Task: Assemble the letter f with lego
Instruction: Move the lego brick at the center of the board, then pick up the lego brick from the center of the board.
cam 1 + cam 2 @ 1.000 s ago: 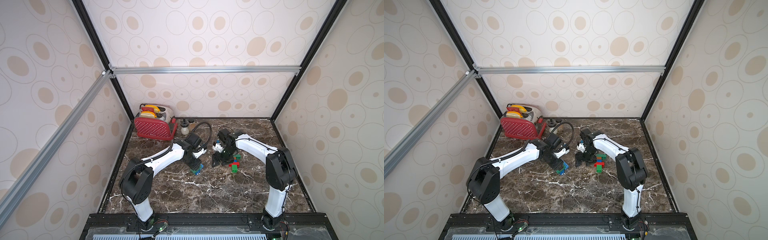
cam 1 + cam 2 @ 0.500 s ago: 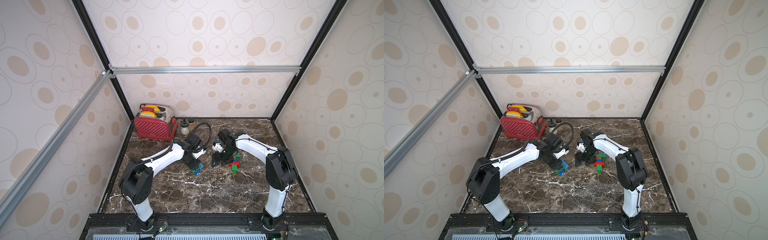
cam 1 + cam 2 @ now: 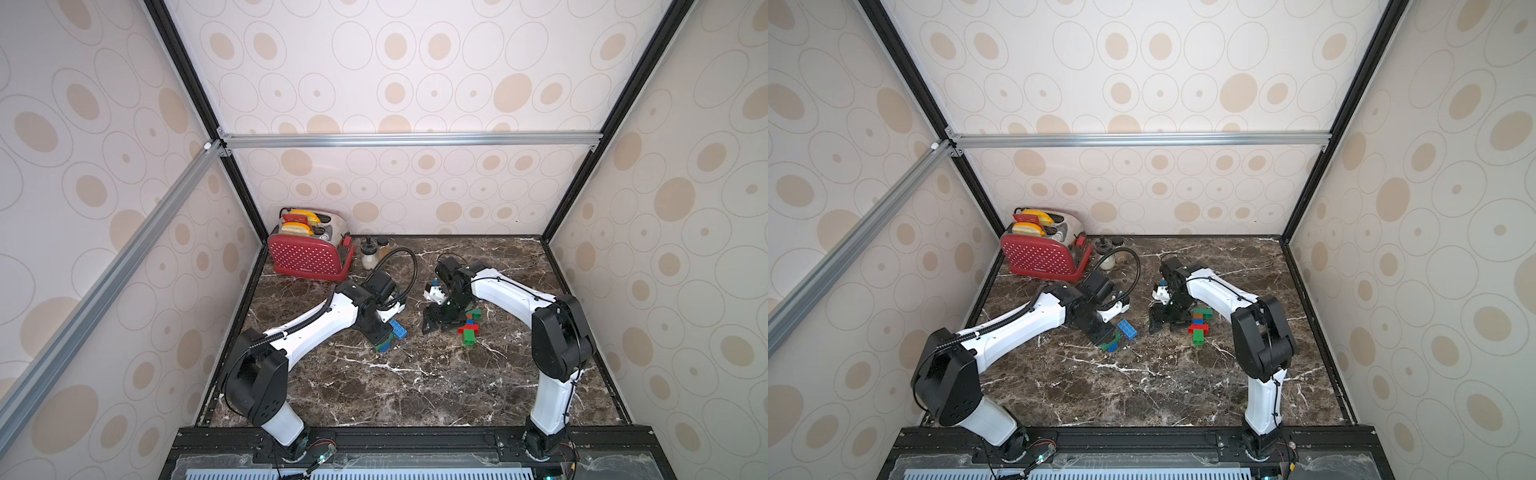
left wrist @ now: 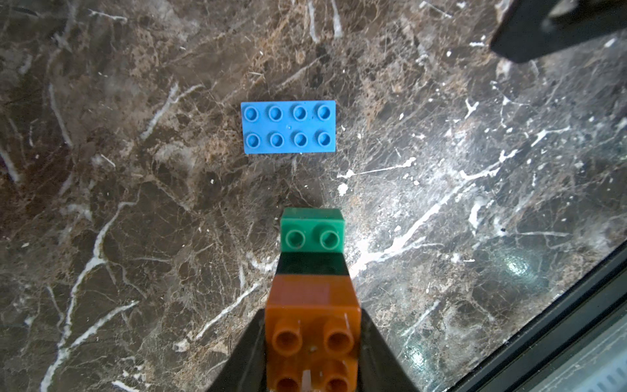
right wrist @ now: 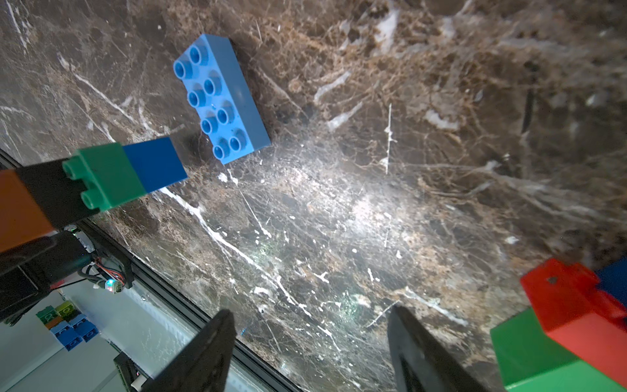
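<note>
While in left tool, lego stack lengthwise downward

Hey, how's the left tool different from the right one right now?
The left tool is shut on a four-brick stack; the right tool is open and empty. The left is by the light blue brick, the right by the red-green build. Both point down at the table.

Bright, even light in both top views, white glare on the marble tabletop just ahead of the right gripper, its fingers dark and blurred, orange brick in the left gripper slightly soft, short dark shadow hugging the blue brick.
</note>
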Available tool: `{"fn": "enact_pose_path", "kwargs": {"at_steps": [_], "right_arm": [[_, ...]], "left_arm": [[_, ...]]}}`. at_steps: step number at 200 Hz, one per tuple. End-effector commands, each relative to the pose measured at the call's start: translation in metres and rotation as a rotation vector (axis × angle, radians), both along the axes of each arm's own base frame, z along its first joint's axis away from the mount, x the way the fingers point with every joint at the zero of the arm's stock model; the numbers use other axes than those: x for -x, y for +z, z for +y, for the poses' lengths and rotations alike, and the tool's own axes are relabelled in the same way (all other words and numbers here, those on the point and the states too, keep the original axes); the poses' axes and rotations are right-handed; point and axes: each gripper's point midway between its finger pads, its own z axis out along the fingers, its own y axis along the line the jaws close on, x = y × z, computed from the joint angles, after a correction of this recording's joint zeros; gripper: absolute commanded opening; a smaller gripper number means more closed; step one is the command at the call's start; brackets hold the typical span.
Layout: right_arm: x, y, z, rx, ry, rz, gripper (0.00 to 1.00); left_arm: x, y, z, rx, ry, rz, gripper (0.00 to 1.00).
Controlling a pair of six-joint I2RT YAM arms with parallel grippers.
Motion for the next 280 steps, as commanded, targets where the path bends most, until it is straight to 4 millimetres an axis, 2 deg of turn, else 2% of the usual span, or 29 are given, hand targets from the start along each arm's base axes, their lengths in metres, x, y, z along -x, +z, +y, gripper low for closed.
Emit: {"fn": "enact_pose_path", "kwargs": {"at_steps": [1, 64, 99, 138, 159, 175, 193, 213, 239, 280], "right_arm": [[-0.001, 0.002, 0.003, -0.007, -0.005, 0.01, 0.75], [-0.001, 0.002, 0.003, -0.006, -0.007, 0.011, 0.75], [0.0, -0.001, 0.008, 0.009, 0.009, 0.015, 0.75], [-0.005, -0.007, 0.028, 0.034, 0.066, -0.012, 0.75], [-0.011, -0.018, 0.042, 0.045, 0.083, -0.006, 0.76], [-0.014, -0.028, 0.054, 0.058, 0.102, -0.018, 0.76], [-0.014, -0.039, 0.062, 0.089, 0.126, -0.019, 0.76], [-0.011, -0.048, 0.066, 0.116, 0.132, -0.023, 0.76], [-0.004, -0.052, 0.072, 0.118, 0.144, -0.031, 0.76], [0.001, -0.06, 0.08, 0.139, 0.163, -0.03, 0.76]], "left_arm": [[0.01, 0.003, 0.007, -0.019, -0.035, -0.003, 0.4], [0.013, 0.003, 0.007, -0.012, -0.044, -0.022, 0.41], [0.001, 0.014, 0.013, -0.033, 0.002, -0.094, 0.56], [-0.014, 0.04, 0.021, -0.009, 0.113, -0.189, 0.68], [-0.022, 0.057, 0.036, 0.014, 0.257, -0.219, 0.78], [-0.024, 0.066, 0.055, 0.041, 0.404, -0.166, 0.87], [-0.019, 0.069, 0.071, 0.052, 0.5, -0.095, 0.91], [-0.012, 0.074, 0.081, 0.047, 0.527, -0.117, 0.93], [-0.005, 0.079, 0.088, 0.08, 0.543, -0.165, 0.95], [0.003, 0.07, 0.095, 0.064, 0.558, -0.152, 0.94]]}}
